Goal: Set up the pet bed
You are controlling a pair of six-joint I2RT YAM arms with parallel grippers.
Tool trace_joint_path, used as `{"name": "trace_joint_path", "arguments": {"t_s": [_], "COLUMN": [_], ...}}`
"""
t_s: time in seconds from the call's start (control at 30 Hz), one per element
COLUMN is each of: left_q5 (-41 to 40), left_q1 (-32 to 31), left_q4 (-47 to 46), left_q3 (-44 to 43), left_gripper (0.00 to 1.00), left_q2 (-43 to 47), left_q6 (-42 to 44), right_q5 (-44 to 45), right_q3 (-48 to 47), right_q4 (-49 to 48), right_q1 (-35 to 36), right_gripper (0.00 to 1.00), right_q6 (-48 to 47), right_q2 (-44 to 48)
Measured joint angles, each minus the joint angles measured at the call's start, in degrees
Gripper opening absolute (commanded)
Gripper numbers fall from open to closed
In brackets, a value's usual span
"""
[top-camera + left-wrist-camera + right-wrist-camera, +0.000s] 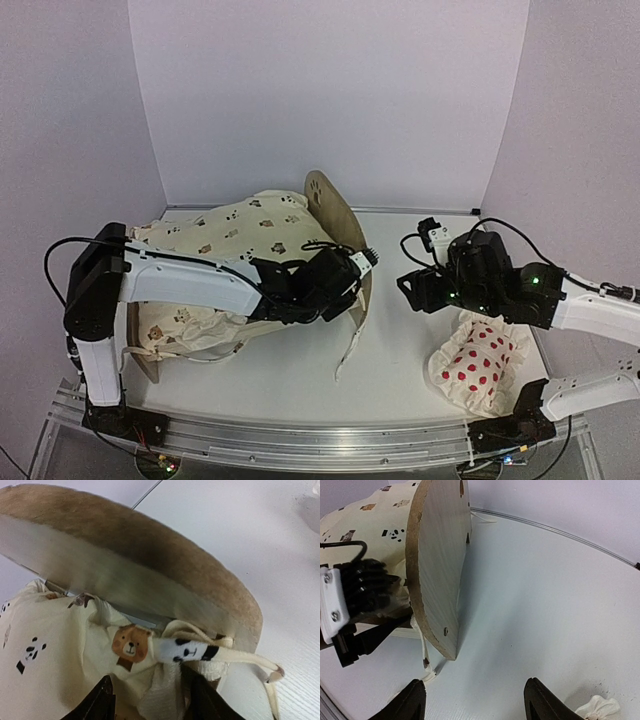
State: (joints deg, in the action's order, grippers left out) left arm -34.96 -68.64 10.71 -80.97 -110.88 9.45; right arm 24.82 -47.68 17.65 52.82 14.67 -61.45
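The left fingers point(102, 702) hover apart over the cushion point(50, 645) inside the pet bed's point(335, 210) end board point(440, 555), right fingers point(412, 700) apart outside.

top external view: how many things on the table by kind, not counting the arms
pet bed frame: 1
cream animal-print cushion: 1
red-dotted white pillow: 1
total: 3
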Motion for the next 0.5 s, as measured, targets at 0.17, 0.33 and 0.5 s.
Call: {"name": "trace_joint_path", "arguments": {"t_s": [0.17,0.33,0.5], "left_q5": [1.6,2.0,1.7], "left_q1": [-2.2,-4.2,-4.5], "left_q4": [5.7,12.0,17.8], "left_q3": [-0.4,-1.2,-1.0], "left_gripper": [0.85,0.91,0.93], "left_q2": [3.3,5.3,6.5], "left_q6": [-0.7,-0.4,0.2], "right_q5": [0.0,0.0,0.0], "right_q3": [0.0,0.1,0.6], "right_q4": [0.0,0.0,-0.1], "right_q1": [0.0,0.0,0.0], "right_gripper": [0.69,0.7,0.7], "right_q6": [0.0,0.0,0.1], "right_q2": [0.1,0.9,1.4]}}
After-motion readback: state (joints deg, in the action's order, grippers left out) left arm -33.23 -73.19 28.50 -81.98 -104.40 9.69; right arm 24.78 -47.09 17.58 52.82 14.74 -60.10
